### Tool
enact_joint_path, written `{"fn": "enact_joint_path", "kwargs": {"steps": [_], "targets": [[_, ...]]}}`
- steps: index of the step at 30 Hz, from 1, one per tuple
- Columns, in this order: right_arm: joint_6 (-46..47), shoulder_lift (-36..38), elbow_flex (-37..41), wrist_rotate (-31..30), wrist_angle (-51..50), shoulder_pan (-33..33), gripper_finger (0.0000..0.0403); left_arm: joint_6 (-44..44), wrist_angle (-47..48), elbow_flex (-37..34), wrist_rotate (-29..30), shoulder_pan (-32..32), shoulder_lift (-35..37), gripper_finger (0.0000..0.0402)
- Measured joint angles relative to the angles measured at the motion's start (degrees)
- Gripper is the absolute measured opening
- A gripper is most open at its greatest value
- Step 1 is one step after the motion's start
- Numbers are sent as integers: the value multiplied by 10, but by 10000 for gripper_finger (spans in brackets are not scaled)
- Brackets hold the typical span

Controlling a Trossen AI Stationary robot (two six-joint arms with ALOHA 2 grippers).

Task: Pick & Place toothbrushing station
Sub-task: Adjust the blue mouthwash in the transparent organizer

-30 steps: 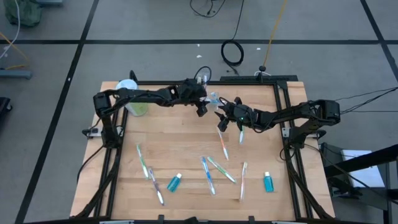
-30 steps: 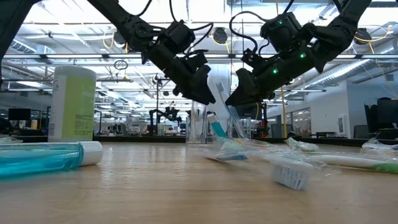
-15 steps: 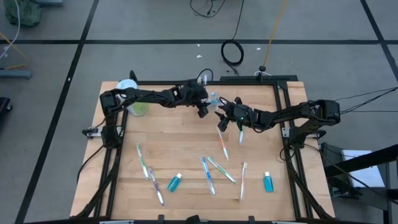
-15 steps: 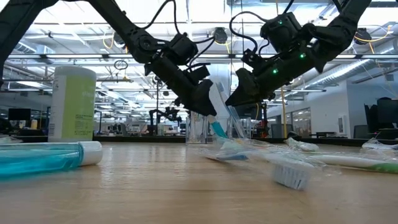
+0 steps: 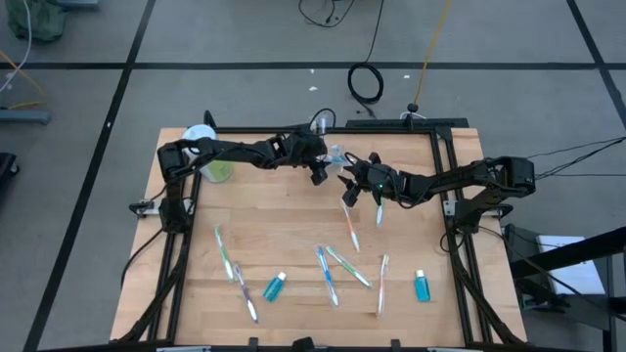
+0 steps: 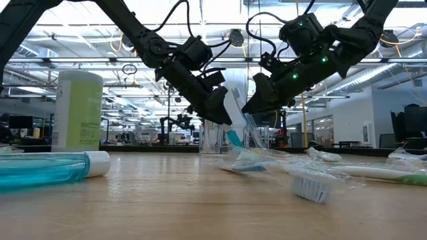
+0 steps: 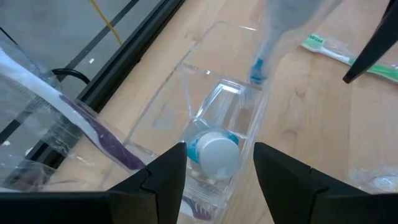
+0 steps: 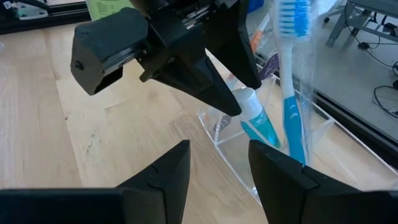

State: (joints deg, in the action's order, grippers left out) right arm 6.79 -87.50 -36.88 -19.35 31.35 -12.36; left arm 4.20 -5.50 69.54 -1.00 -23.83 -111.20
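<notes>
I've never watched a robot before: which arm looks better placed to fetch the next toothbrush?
Probably the right. Its gripper is open and hangs nearest the orange toothbrush on the table. The left gripper is also open, but sits above the clear cup, farther from the loose brushes.

The left gripper and right gripper are crowding the clear cup from both sides, leaving only a narrow gap between them. Scattered toothbrushes and teal tubes are cluttering the near half (the green bottle is blocking the far left corner).
</notes>
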Motion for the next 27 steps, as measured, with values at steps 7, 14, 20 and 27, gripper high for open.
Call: {"fn": "enact_joint_path", "kwargs": {"steps": [7,14,20,27], "targets": [[0,0,0,0,0,0,155,-1,1,0,0,-2,0,167],[0,0,0,0,0,0,155,-8,1,0,-2,-9,0,96],[0,0,0,0,0,0,155,-2,-1,0,-5,-9,-1,73],[0,0,0,0,-4,0,155,0,26,1,-5,-5,2,72]]}}
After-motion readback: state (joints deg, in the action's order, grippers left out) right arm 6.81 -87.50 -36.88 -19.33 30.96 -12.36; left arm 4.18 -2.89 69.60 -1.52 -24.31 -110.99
